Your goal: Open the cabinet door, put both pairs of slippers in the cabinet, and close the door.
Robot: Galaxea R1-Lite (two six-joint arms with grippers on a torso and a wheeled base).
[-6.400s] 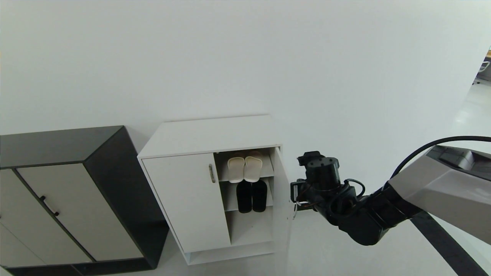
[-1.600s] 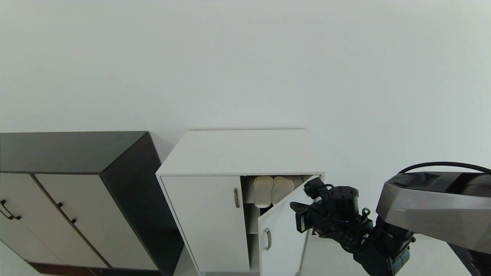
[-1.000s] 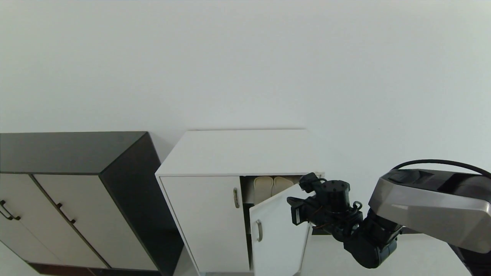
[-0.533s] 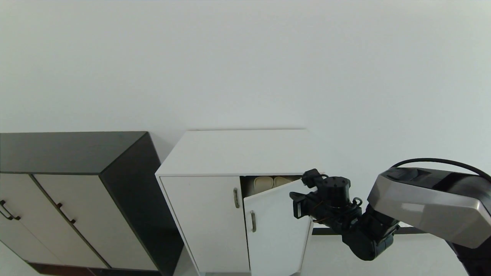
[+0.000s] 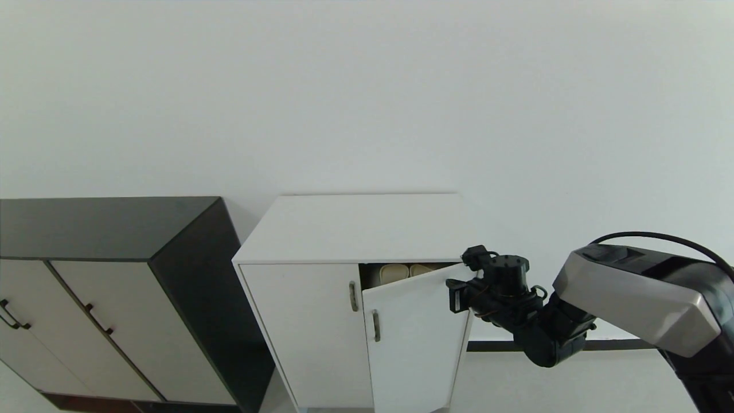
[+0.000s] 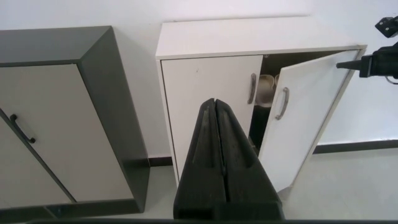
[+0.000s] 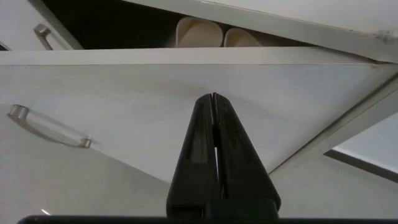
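My left hand [image 6: 214,107], fingers pressed together, faces the white cabinet [image 6: 249,37].
One door [image 6: 208,93] is closed and the other door [image 6: 305,106] stands ajar, with pale slippers [image 6: 267,88] showing in the gap beside its handle [image 6: 282,103]. My right hand [image 6: 356,64] has its tip at that door's upper outer corner. A dark cabinet [image 6: 106,93] stands just beside the white one.

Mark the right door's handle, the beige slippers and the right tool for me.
right door's handle [image 5: 375,326]: head view, middle of the metal bar.
beige slippers [image 7: 199,31]: right wrist view, rounded end of one slipper.
right tool [image 7: 214,99]: right wrist view, tip where its shut fingers meet.
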